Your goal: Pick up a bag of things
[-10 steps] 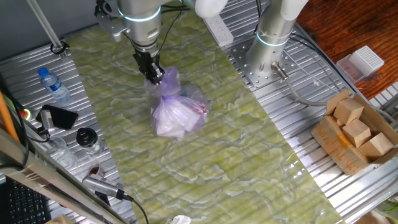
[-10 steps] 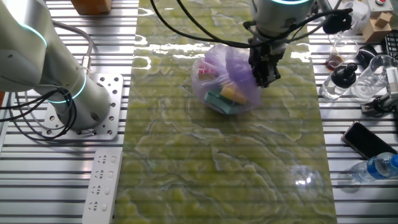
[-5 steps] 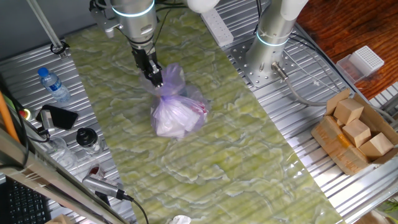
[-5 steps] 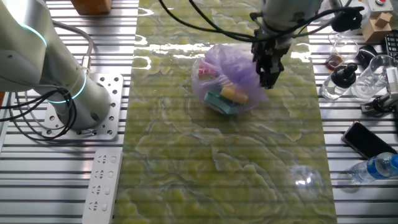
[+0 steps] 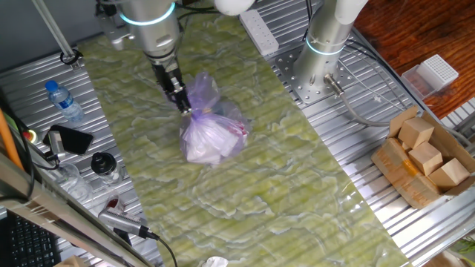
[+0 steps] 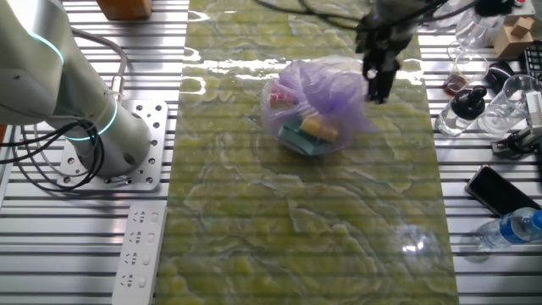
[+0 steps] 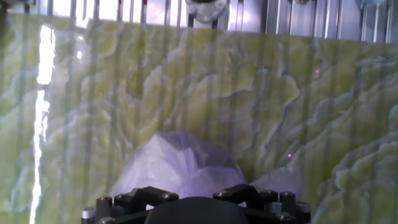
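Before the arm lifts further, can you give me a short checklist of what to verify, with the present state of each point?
1. Fingers open at the crinkled neck of the small translucent lilac plastic bag: ok, they no longer pinch it.
2. Bag body off the green marbled mat: cannot tell; it looks as if it rests there.
3. Bag closed, with the pink, yellow and teal items inside: ok.
4. Path above the bag free: ok, as far as the frames show.
5. Brown cardboard box of wooden blocks away from the bag: ok.
6. Finger clearance from the bag in the hand view: cannot tell; the fingertips are hidden.
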`<action>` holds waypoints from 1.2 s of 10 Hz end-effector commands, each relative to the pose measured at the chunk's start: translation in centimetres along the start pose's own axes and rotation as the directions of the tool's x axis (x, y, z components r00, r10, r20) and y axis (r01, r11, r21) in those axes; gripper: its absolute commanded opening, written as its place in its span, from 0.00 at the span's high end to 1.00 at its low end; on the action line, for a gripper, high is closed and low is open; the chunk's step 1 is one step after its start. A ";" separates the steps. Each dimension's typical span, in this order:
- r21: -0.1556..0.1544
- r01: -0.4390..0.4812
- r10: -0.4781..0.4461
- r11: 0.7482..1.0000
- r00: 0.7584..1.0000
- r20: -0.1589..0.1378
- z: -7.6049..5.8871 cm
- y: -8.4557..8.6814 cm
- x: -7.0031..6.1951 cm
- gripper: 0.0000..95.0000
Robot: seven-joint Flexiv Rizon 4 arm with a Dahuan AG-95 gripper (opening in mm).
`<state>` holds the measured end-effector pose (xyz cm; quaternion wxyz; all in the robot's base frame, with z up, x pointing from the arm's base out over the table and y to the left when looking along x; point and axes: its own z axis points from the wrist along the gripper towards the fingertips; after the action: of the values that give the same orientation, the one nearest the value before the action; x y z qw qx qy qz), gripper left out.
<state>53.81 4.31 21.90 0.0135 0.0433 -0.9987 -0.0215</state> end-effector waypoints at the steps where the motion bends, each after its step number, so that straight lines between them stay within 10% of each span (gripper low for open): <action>1: 0.014 0.018 -0.018 1.000 1.000 0.006 0.2 -0.1 -0.1 0.00; 12: -0.004 0.162 -0.162 0.987 0.985 -0.052 3.4 -0.9 -0.5 0.00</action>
<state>54.29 3.61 18.40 0.0370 0.1252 -0.9912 -0.0211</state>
